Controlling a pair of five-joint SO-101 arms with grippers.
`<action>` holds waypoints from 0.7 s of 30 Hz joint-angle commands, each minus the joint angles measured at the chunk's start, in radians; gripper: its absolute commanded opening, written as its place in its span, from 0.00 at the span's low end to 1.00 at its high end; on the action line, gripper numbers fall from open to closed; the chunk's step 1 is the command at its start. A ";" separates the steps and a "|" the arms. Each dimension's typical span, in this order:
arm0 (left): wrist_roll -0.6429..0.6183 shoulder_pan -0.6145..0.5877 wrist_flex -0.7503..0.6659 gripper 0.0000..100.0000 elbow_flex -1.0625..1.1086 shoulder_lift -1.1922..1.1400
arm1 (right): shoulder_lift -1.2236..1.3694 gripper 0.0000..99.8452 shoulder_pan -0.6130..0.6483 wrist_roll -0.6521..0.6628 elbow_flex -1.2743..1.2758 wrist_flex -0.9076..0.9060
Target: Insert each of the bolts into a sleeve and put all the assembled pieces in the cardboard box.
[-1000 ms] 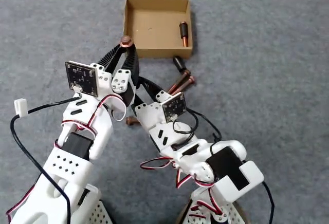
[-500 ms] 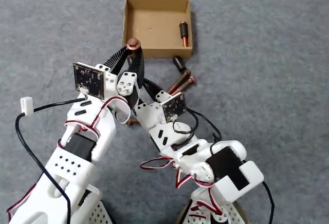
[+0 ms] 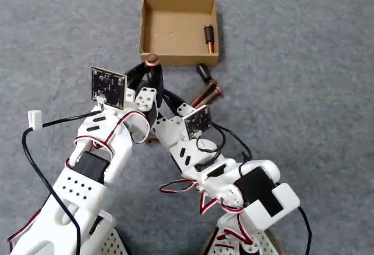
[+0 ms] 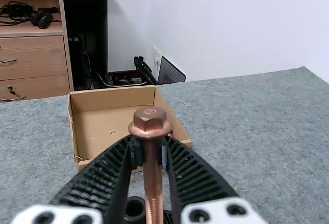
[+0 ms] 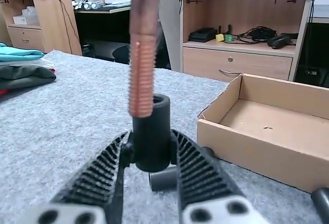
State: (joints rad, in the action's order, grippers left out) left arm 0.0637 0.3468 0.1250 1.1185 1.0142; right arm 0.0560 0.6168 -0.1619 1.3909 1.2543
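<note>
The left gripper (image 4: pixel 149 149) is closed narrow on a copper-coloured bolt (image 4: pixel 149 124), its ribbed black fingers (image 4: pixel 114 168) pinching the shank just under the hexagonal flanged head. The bolt's long axis stands upright, head on top and threaded end down. Right below it, the right gripper (image 5: pixel 151 149) clamps a short black sleeve (image 5: pixel 152 126), also upright with its open bore facing up. In the right wrist view the threaded tip overlaps the sleeve's near rim instead of sitting inside the bore, and I cannot tell whether the two touch. From above, both grippers meet just in front of the cardboard box (image 3: pixel 142 30), which is shallow, open-topped and brown. One assembled piece (image 3: pixel 208 37) already lies along the box's right wall, black sleeve at the far end, copper tip pointing back towards the arms. Just outside the box lies a loose black sleeve (image 3: pixel 203 71), and beside it two spare bolts (image 3: pixel 205 95) lie side by side at a slant. Everything rests on a worktop (image 3: pixel 304 91) covered in grey, felt-like carpet. Beyond it stand wooden drawer units, shelves with tangled black cables and a plain white wall.
</note>
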 commanded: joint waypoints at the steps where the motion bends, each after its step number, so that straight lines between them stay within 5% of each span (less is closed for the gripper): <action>1: 0.005 -0.015 -0.002 0.02 -0.020 0.004 | -0.002 0.00 -0.019 0.009 -0.042 0.026; 21: -0.002 -0.086 -0.247 0.02 -0.071 -0.232 | -0.004 0.00 -0.016 0.009 -0.042 0.028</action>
State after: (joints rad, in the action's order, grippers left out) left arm 0.0637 0.2670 -0.1005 1.1093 0.7948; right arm 0.0575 0.6168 -0.1588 1.3924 1.2528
